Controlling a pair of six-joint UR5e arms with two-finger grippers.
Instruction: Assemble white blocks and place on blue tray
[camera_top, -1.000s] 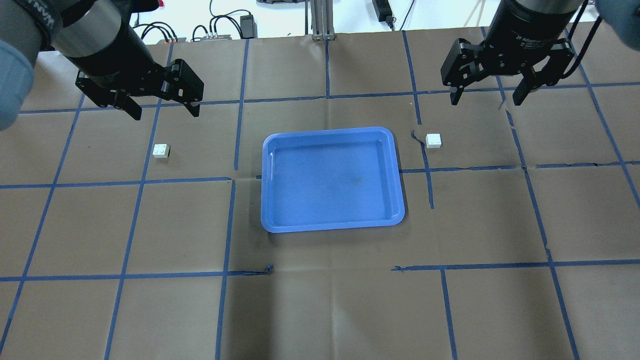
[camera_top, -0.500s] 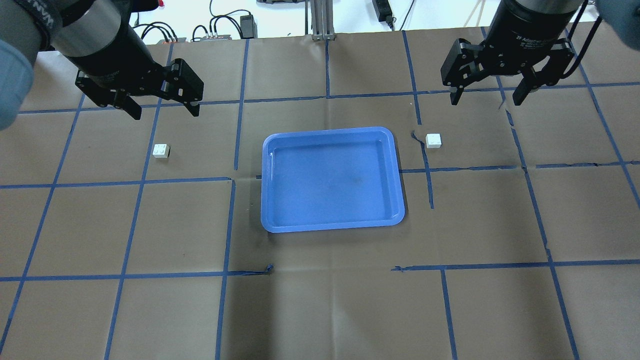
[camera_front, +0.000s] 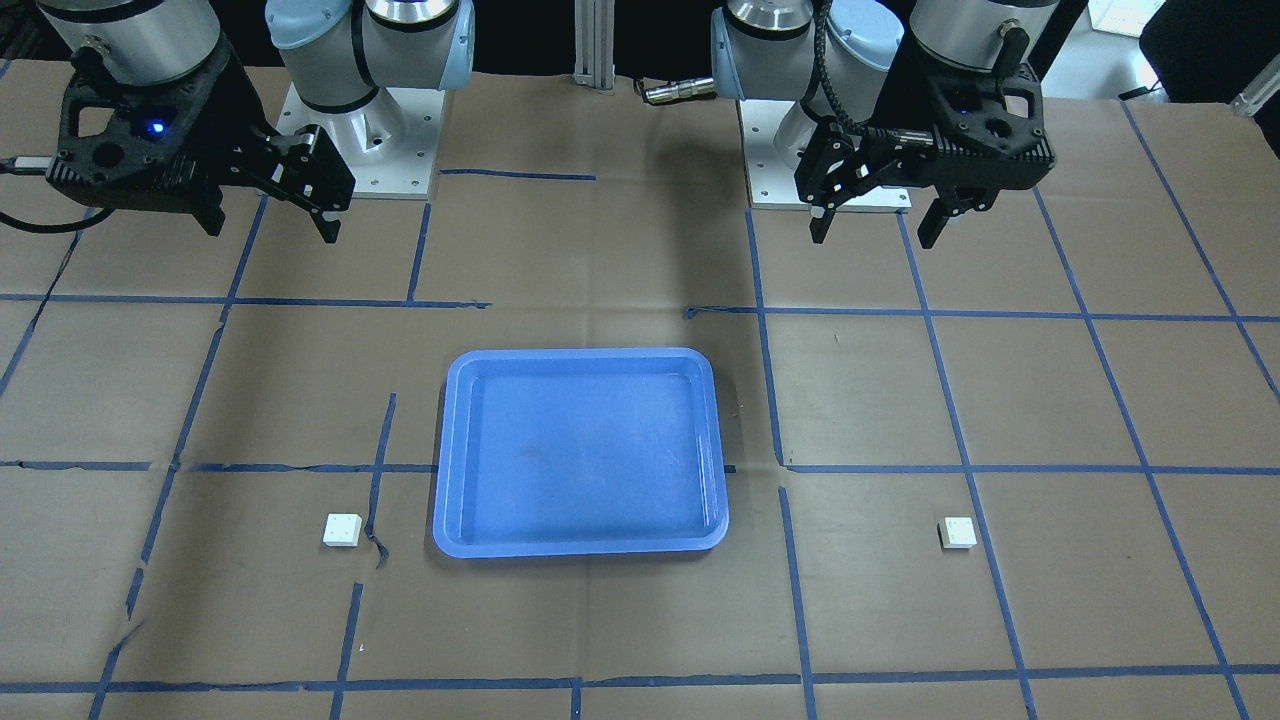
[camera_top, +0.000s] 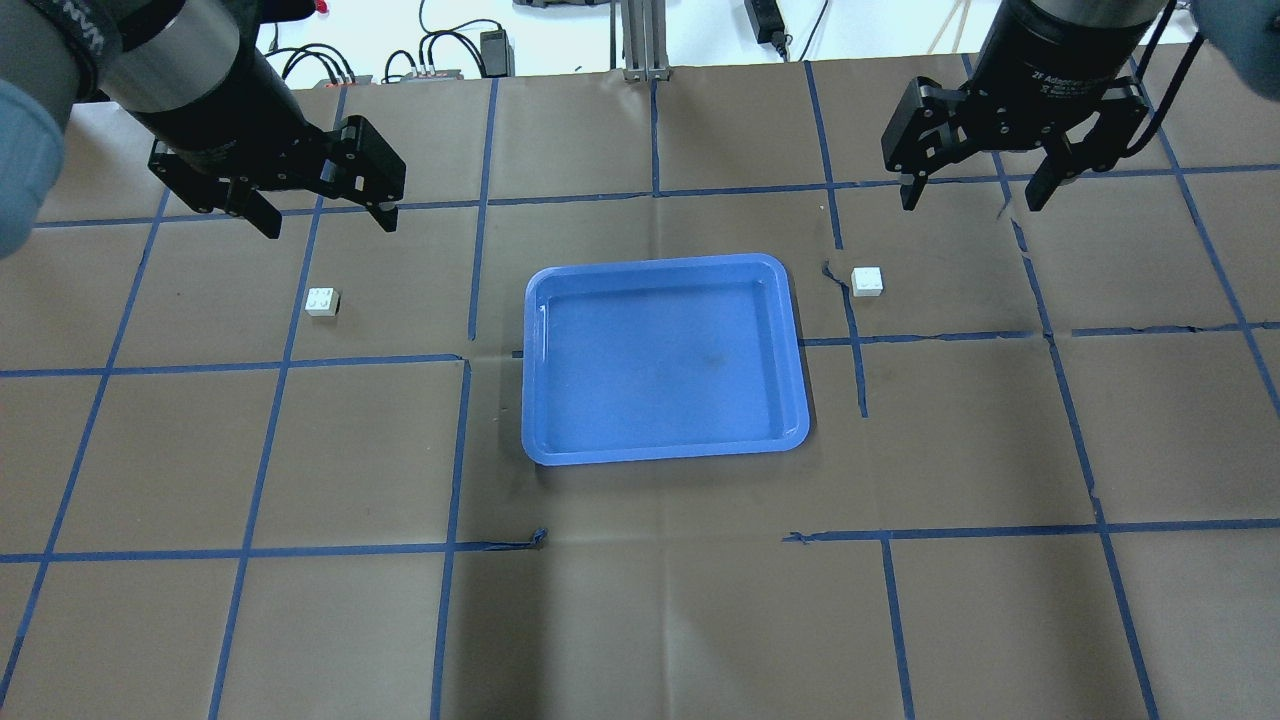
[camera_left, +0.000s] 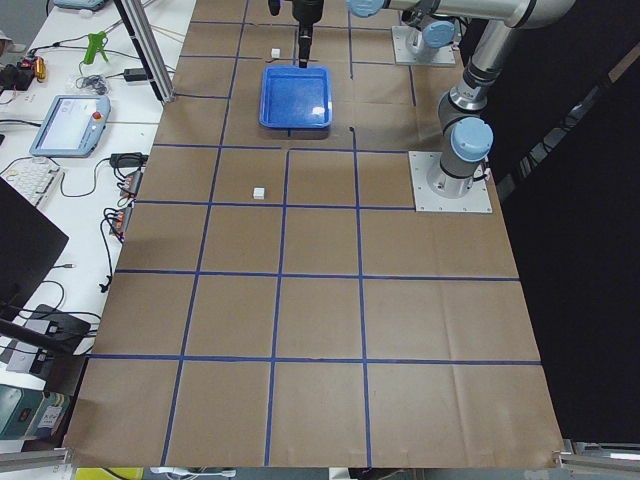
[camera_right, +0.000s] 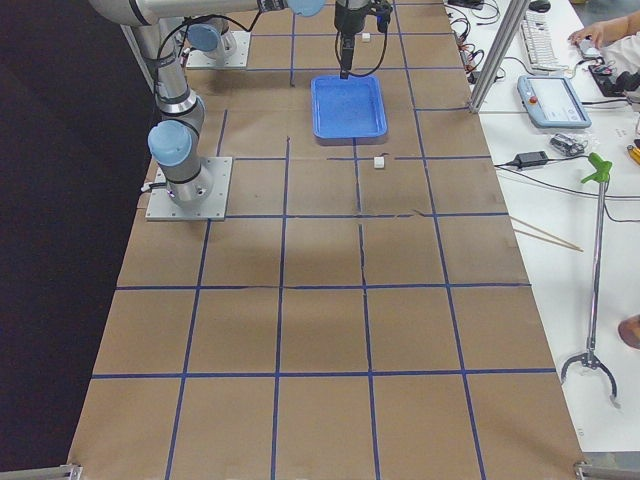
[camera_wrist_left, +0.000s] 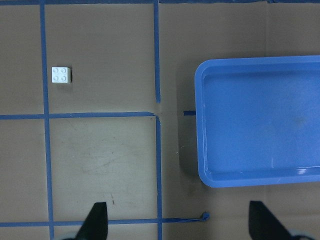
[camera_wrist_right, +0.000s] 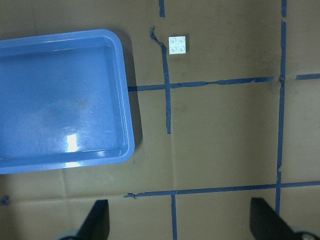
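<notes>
The blue tray (camera_top: 660, 358) lies empty at the table's middle; it also shows in the front view (camera_front: 580, 452). One white block (camera_top: 322, 301) sits on the paper left of the tray, and shows in the left wrist view (camera_wrist_left: 61, 75). The other white block (camera_top: 867, 281) sits right of the tray, and shows in the right wrist view (camera_wrist_right: 178, 45). My left gripper (camera_top: 325, 218) hangs open and empty above the table, behind the left block. My right gripper (camera_top: 970, 192) hangs open and empty, behind and right of the right block.
Brown paper with a blue tape grid (camera_top: 460, 450) covers the table. Cables and power bricks (camera_top: 440, 55) lie beyond the far edge. The arm bases (camera_front: 360, 130) stand at the robot's side. A teach pendant (camera_right: 555, 100) and tools lie on a side bench.
The left gripper has not moved. Blocks, tray and right gripper are as before.
</notes>
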